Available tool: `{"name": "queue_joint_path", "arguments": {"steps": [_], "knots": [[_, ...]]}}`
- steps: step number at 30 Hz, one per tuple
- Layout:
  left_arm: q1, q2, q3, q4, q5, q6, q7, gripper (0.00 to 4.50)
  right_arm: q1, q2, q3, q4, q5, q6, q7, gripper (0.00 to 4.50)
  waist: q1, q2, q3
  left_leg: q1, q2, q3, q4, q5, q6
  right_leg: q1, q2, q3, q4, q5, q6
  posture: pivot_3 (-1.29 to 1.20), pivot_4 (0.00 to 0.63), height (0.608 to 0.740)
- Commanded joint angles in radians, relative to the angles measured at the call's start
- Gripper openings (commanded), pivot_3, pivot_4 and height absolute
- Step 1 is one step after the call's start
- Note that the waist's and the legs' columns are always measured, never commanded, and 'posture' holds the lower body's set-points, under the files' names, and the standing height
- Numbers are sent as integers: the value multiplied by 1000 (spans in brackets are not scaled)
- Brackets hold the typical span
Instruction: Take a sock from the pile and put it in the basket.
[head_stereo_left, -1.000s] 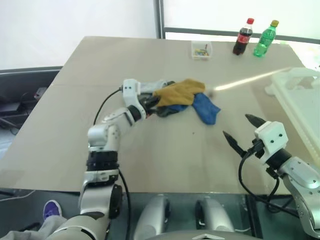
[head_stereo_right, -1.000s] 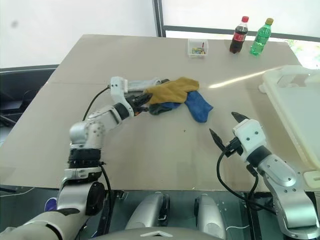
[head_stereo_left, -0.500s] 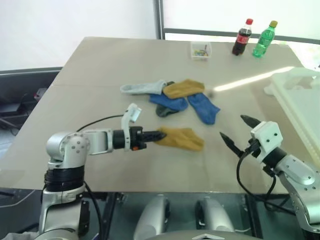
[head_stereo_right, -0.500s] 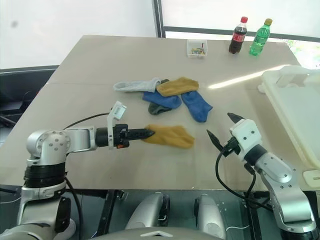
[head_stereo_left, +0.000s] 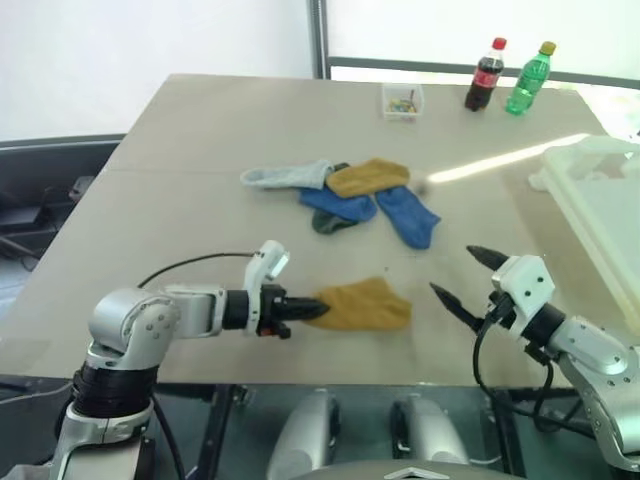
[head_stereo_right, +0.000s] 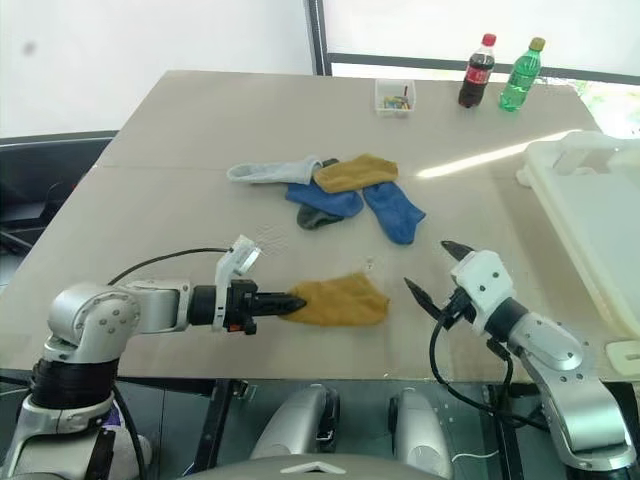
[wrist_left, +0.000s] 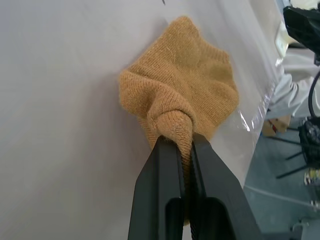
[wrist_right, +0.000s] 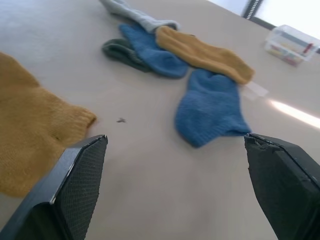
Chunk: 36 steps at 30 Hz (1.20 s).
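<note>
Evidently soft and light, the mustard sock (head_stereo_left: 365, 304) lay limp on the table (head_stereo_left: 170, 180) near its front edge, well apart from the pile (head_stereo_left: 345, 193) and the basket (head_stereo_left: 610, 215). The left gripper (wrist_left: 181, 145) was clamped on a bunched fold at one end, a secure hold for knit fabric that would sag when lifted. The right gripper (head_stereo_left: 465, 274) stood wide apart, empty, just beside the sock.

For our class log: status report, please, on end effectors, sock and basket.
Left end effector shut on yellow sock. Right end effector open, empty. Basket far right; right end effector between.
</note>
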Motion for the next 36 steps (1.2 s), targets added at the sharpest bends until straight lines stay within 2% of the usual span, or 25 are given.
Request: {"name": "queue_joint_path", "arguments": {"steps": [1, 5, 8, 12, 13, 14, 16, 19, 20, 22, 30, 32, 35, 36], "knots": [[3, 6, -68, -22, 65, -102, -23, 35, 0, -29, 21, -43, 79, 37, 68, 4500, 2, 0, 0, 0, 0, 0, 0, 0, 0, 0, 0, 0, -1, 0, 0, 0, 150, 729], [1, -11, -91, -18, 78, -132, -29, 35, -18, -68, 105, 9, 87, 86, 131, 4500, 1, 0, 0, -1, 0, 0, 0, 0, 0, 0, -1, -1, -2, 0, 0, 0, 150, 729], [10, -12, -93, -12, 99, -164, -30, 35, -57, -38, 168, 60, 103, 147, 126, 4500, -1, 0, 0, -1, 0, -1, 0, 0, 0, 0, -1, -1, -2, 0, 0, 0, 150, 729], [21, -19, -85, -21, 101, -175, -23, 35, -102, -12, 255, 128, 52, 163, 114, 4500, 0, 0, 0, -1, 0, -1, 0, 0, 0, -1, -1, -1, -1, 0, -1, 0, 150, 729], [29, -18, -84, -33, 101, -179, -23, 0, -108, 0, 263, 145, 52, 163, 109, 3971, 0, 0, 0, -2, 0, -1, 0, 0, 0, -1, -1, -1, -2, 0, -1, 0, 150, 729], [35, -15, -82, -40, 101, -183, -25, 0, -112, 11, 267, 156, 54, 162, 104, 3685, 0, 0, 0, -2, 0, -1, 0, 0, 0, -1, -1, -1, -2, 0, -1, 0, 150, 729], [44, -14, -74, -48, 99, -186, -23, 0, -114, 27, 265, 168, 59, 159, 99, 2839, 0, 0, 0, -2, 0, -1, 0, 0, 0, -1, -1, -1, -2, 0, -1, 0, 150, 729], [54, -8, -69, -54, 100, -198, -32, 0, -116, 37, 241, 169, 99, 186, 106, 1065, 0, 0, 0, -2, 0, -2, -1, 0, 0, -1, -1, -2, -2, 0, -1, 0, 150, 729], [55, -11, -67, -55, 97, -202, -35, 0, -112, 30, 216, 160, 127, 206, 114, 609, 0, 0, 0, -2, 0, -2, -1, 0, 0, -1, -1, -2, -2, 0, -1, 0, 150, 729], [53, -16, -66, -57, 88, -209, -45, 0, -104, 8, 175, 137, 176, 237, 136, 22, 1, 0, 0, -2, 0, -2, -1, 0, 0, -1, -1, -2, -2, 0, -1, 0, 150, 729], [-6, -58, -63, -61, 25, -173, -41, 0, -63, -183, 37, 54, 262, 268, 237, 22, 2, 0, 0, -4, 0, -3, 0, 0, 1, -1, -2, -3, -4, 0, -1, 0, 150, 729], [-16, -72, -66, -59, 13, -157, -26, 0, -64, -219, 45, 56, 236, 245, 251, 22, 1, 0, 0, -4, 0, -4, 0, 0, 1, -1, -2, -4, -4, 0, -1, 0, 150, 729], [-1, -86, -111, -25, 70, -184, 6, 0, -111, -209, 134, 132, 150, 182, 250, 22, 0, 0, 0, -5, 0, -4, 0, 0, 1, -1, -1, -4, -4, 0, -1, 0, 150, 729], [3, -93, -115, -15, 73, -179, 14, 0, -126, -202, 156, 155, 135, 176, 254, 385, 0, 0, 0, -4, 0, -4, 0, 0, 1, -1, -1, -4, -4, 0, -1, 0, 150, 729]]}}
